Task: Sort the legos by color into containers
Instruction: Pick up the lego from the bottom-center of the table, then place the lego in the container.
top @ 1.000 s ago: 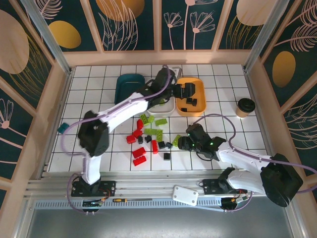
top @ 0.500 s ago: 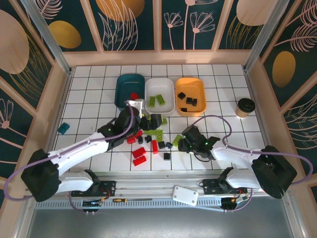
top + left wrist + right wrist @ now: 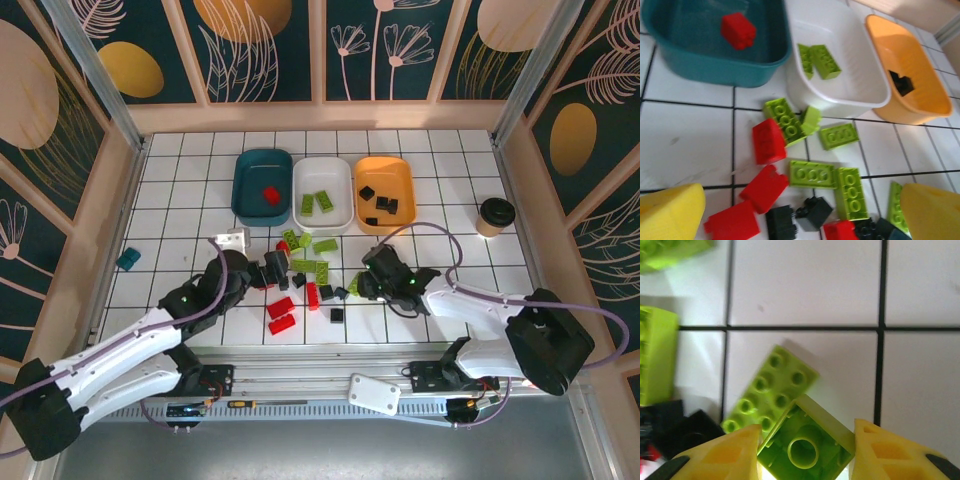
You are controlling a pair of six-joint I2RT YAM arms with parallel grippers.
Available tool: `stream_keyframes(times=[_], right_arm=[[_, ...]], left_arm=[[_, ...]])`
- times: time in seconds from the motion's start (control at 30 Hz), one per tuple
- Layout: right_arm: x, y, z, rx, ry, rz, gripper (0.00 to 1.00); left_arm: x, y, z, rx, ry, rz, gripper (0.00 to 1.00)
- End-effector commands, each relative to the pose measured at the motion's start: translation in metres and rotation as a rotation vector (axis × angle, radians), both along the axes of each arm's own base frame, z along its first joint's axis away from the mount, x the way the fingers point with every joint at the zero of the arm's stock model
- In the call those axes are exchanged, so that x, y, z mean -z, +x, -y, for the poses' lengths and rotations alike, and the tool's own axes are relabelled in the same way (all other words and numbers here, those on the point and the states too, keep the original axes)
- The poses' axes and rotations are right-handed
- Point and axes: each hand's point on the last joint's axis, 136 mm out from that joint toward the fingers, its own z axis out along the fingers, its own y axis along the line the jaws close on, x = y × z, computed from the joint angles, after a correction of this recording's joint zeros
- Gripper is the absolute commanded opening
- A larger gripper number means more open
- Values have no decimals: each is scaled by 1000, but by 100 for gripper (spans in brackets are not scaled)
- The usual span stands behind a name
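Left gripper [image 3: 268, 272] hangs at the left edge of the scattered legos [image 3: 308, 272], right gripper [image 3: 361, 286] at their right edge; bare tiles [image 3: 190, 215] lie left. Left wrist: yellow fingers [image 3: 670, 212] spread wide above them, with teal tray [image 3: 715, 67], white tray [image 3: 840, 102] and orange tray [image 3: 912, 112] beyond. Right wrist: fingers clamp an upturned lime brick [image 3: 807, 445].

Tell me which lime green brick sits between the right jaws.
The upturned lime green brick, hollow underside showing, pinched between the right jaws. The studs-up lime green brick next to it lies flat on the tile, outside them.
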Motion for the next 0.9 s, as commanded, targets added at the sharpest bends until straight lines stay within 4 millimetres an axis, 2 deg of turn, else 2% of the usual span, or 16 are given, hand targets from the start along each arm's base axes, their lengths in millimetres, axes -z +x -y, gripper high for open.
stream_keyframes(times=[0.0, 0.1, 0.13, 0.23, 0.4, 0.5, 0.6, 0.67, 0.7, 0.8, 0.87], right_arm=[[-58, 34, -27, -60, 57, 141, 30], [-82, 67, -52, -100, 85, 195, 30], [-91, 83, -62, -107, 94, 219, 30], [-100, 124, -83, -116, 122, 246, 30], [-89, 185, -111, -113, 98, 250, 30], [-76, 210, -119, -108, 76, 229, 32], [-63, 226, -123, -97, 56, 207, 39], [-58, 231, -124, -89, 52, 196, 55], [-56, 232, -125, -90, 53, 192, 59], [-63, 232, -126, -87, 70, 201, 64], [-70, 227, -125, -87, 89, 214, 64]], left_arm=[[17, -7, -25, -86, 39, -36, 99], [26, -13, -29, -93, 30, -59, 99], [28, -14, -29, -93, 27, -66, 99], [34, -18, -30, -89, 25, -91, 99], [43, -27, -27, -58, 7, -132, 97], [52, -31, -28, -53, 23, -164, 95], [61, -34, -29, -47, 49, -199, 94], [67, -35, -28, -41, 62, -218, 95], [70, -35, -27, -37, 71, -225, 93], [77, -32, -20, -9, 93, -244, 76], [83, -30, -13, 19, 116, -258, 72]])
